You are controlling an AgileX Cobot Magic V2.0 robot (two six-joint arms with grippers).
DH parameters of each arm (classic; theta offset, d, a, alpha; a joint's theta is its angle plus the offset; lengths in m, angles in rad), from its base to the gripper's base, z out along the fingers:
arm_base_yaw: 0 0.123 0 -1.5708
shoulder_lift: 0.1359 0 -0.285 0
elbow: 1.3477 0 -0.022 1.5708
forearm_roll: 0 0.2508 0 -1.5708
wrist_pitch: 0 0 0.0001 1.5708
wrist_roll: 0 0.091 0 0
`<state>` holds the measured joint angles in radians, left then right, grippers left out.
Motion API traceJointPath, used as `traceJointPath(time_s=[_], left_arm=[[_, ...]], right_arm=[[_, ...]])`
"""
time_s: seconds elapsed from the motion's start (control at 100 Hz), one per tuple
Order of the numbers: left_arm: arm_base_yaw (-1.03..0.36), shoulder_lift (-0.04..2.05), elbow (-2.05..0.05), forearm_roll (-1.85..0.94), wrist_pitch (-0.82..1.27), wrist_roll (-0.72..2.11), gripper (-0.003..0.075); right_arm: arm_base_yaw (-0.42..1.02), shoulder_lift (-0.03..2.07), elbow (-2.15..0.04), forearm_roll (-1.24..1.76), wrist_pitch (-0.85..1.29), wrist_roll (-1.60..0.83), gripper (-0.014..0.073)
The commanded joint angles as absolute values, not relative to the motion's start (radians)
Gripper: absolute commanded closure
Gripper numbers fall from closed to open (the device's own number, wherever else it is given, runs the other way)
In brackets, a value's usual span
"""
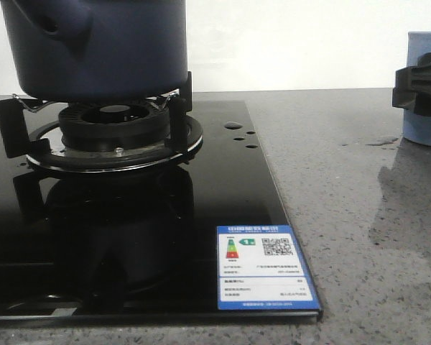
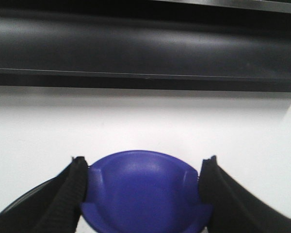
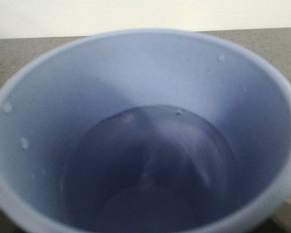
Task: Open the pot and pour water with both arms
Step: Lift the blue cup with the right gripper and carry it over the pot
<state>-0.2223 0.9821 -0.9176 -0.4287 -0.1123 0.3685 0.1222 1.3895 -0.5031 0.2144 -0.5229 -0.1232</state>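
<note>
meanwhile the pot (image 1: 100,47) sits on the burner (image 1: 115,129), apart from the right hand (image 1: 420,90).

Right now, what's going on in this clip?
The pot sits on the gas burner of a black glass stove. The left claw has a round blue piece between its fingers, held up in front of a white wall; it looks like the pot's lid, though the pot's top is out of frame. The right claw is at a pale blue cup on the grey counter, with water in its bottom. Its grip can't be judged.
</note>
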Motion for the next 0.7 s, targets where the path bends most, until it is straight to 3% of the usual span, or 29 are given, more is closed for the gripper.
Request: traceJointPath(time_s=[0.0, 0.32, 0.69], left_arm=[[-0.218, 0.960, -0.957, -0.424, -0.207, 0.371, 0.0362], [-0.218, 0.960, -0.957, -0.424, -0.205, 0.371, 0.0362], [-0.218, 0.960, -0.957, -0.424, -0.201, 0.371, 0.0362]], right_arm=[[0.127, 1.311, -0.547, 0.143, -0.611, -0.123, 0.0247], [0.166, 1.199, -0.773, 0.057, -0.275, -0.123, 0.0247], [0.421, 1.259, -1.075, -0.057, -0.033, -0.123, 0.0247]])
